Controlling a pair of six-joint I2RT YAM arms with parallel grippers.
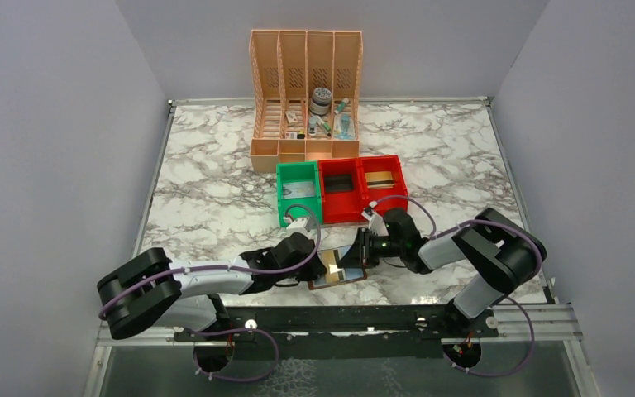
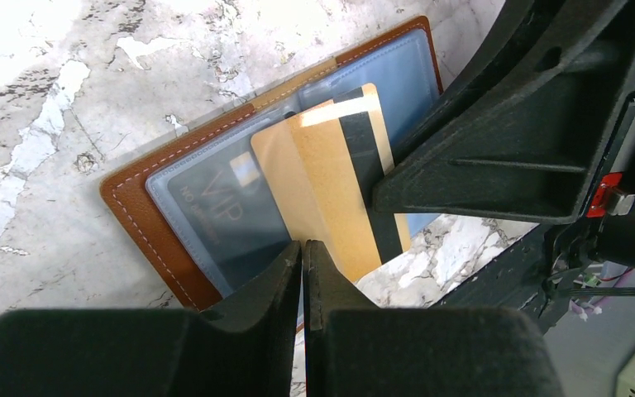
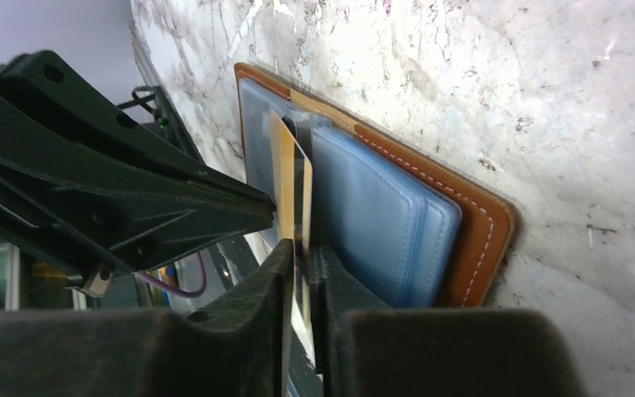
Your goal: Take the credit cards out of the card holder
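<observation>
Well, low in the left wrist view, the left fingers (image 2: 273, 285) are sitting almost together at the near edge of the card holder (image 2: 165, 244), which is lying open on the counter (image 2: 50, 124). Beyond them the right fingers (image 3: 248, 314) are pinching two gold cards (image 2: 322, 194) that are sticking halfway out of their pocket. The job is looking well under way, though another card (image 2: 215, 207) is waiting farther back behind clear plastic.

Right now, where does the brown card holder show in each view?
Top external: card holder lower centre of the frame.
Left wrist: card holder centre, open, lying at an angle.
Right wrist: card holder centre-right, seen obliquely.
Shared landmark: gold cards sticking out of it.
</observation>
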